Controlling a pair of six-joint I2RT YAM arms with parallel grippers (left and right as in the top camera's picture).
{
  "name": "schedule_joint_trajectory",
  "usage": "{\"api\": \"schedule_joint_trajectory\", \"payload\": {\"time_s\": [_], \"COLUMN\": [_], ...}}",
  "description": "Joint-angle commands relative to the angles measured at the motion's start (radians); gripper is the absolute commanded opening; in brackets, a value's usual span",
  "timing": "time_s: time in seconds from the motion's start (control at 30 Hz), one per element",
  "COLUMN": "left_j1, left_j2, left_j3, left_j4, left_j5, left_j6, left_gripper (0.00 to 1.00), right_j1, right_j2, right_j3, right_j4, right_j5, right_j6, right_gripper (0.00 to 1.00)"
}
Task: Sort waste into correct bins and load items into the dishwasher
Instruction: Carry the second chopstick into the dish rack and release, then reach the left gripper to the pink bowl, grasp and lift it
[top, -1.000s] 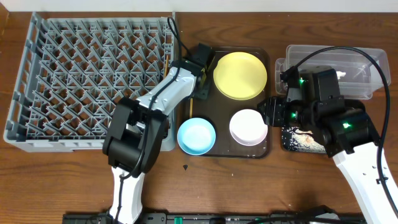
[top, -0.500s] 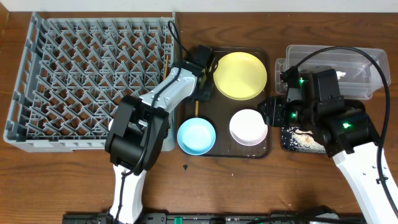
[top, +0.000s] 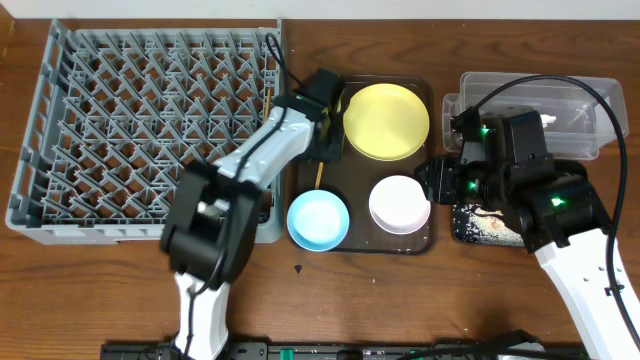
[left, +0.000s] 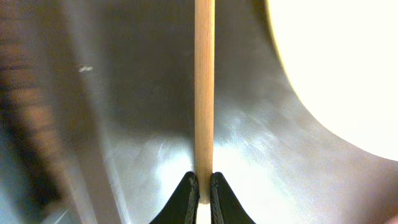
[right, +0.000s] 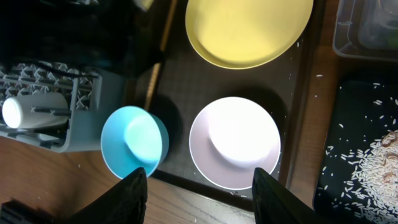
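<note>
Left wrist view: a wooden chopstick runs across the dark brown serving tray, just beside the yellow plate. Its near end is clamped in the left pincer. Right wrist view: the right pincer hangs with its fingers wide apart above the white bowl.

No legible text, label, brand, number or sign found in any view; the dish rack, yellow plate, light blue bowl, white bowl and clear tub carry no readable marking
</note>
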Motion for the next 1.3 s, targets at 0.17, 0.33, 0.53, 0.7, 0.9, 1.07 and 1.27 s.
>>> {"api": "schedule_joint_trajectory", "payload": {"time_s": [0.17,0.33,0.53,0.7,0.9,1.07,1.27], "left_j1": [0.060,0.123,0.143,0.143,0.142,0.137,0.113], "left_j2": [-0.369,-0.368,-0.294,-0.207,-0.236,-0.370,-0.497], "left_j3": [0.022,-0.014,-0.058,-0.058,-0.024,0.012,0.011], "left_j4": [-0.214,-0.269,-0.208,-0.143,-0.196,-0.234,-0.233], "left_j5": [-0.238,-0.300,-0.300,-0.291,-0.251,-0.143,0.264], "left_j6": [-0.014,-0.014,0.001,0.040,0.039,0.035,0.031], "left_gripper": [0.08,0.08,0.08,0.08,0.31,0.46,0.45], "right_j1": [-0.012,-0.012,-0.012,-0.012,-0.012,-0.012,-0.012], "right_j2": [0.006,0.006,0.006,0.006,0.006,0.006,0.006], "right_j3": [0.005,0.005,0.005,0.005,0.005,0.005,0.005], "right_j4": [-0.004,-0.004,-0.004,-0.010,-0.016,-0.014,-0.015], "right_j5": [0.006,0.006,0.006,0.005,0.006,0.006,0.006], "right_j6": [0.006,0.006,0.006,0.007,0.006,0.006,0.006], "right_gripper": [0.52,0.52,0.52,0.51,0.51,0.53,0.54]}}
